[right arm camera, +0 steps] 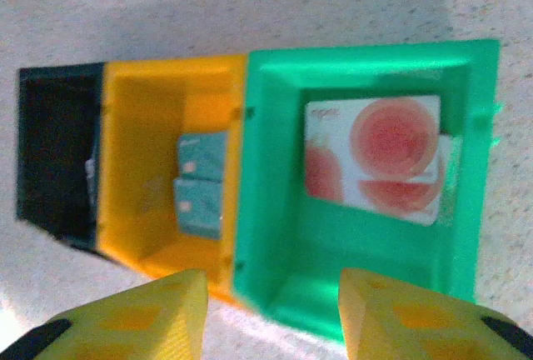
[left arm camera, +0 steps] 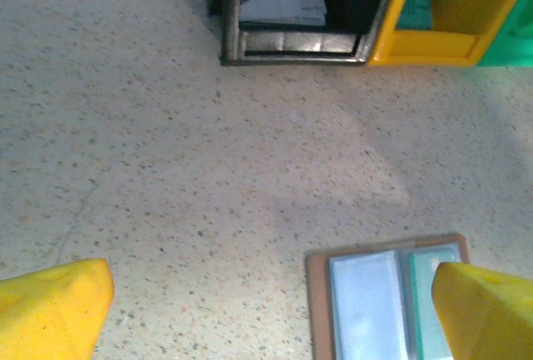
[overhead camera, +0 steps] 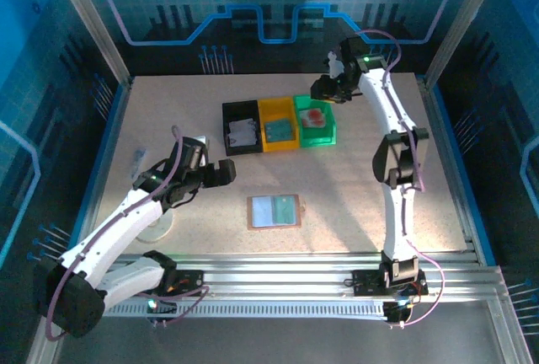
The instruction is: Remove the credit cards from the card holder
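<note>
Hovering over the green bin, my right gripper has its fingers apart, with nothing between them, and touches nothing. A credit card with reddish circles lies flat in that bin just below. The bins seem to sort by kind, I judge: 2 teal cards in the yellow bin, pale cards in the black bin. The card holder lies spread flat on the table, well apart from the bins, pockets up so cards can slide out. My left gripper hangs near it, jaws at their widest, empty.
</note>
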Action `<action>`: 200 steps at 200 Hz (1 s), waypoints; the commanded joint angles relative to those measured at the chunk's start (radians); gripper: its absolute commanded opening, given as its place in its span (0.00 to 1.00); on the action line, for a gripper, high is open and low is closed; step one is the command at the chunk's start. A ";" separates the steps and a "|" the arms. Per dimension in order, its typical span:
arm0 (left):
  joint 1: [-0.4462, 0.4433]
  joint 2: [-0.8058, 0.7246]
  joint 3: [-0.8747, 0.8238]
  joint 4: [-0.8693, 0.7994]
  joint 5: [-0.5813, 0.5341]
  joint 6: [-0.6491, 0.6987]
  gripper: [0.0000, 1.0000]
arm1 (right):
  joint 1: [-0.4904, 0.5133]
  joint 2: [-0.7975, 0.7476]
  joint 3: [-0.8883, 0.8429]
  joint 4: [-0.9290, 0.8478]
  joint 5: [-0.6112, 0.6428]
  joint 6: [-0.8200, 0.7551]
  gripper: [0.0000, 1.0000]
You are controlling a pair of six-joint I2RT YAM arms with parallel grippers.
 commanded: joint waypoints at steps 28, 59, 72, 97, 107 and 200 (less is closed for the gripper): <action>-0.061 0.092 0.115 -0.080 0.175 -0.076 0.99 | 0.154 -0.487 -0.584 0.303 -0.064 0.093 0.43; -0.216 0.165 0.146 -0.084 0.146 -0.130 0.99 | 0.237 -0.680 -0.931 0.471 -0.096 0.167 0.32; -0.263 0.190 0.143 -0.067 0.143 -0.164 0.99 | 0.269 -0.746 -1.065 0.559 -0.103 0.221 0.26; -0.287 0.233 0.106 -0.012 0.180 -0.232 0.94 | 0.312 -0.837 -1.265 0.673 -0.107 0.306 0.18; -0.293 0.248 0.089 0.010 0.185 -0.252 0.91 | 0.326 -0.867 -1.338 0.723 -0.102 0.335 0.16; -0.361 0.365 0.050 0.131 0.163 -0.352 0.73 | 0.402 -0.808 -1.611 1.030 -0.097 0.471 0.08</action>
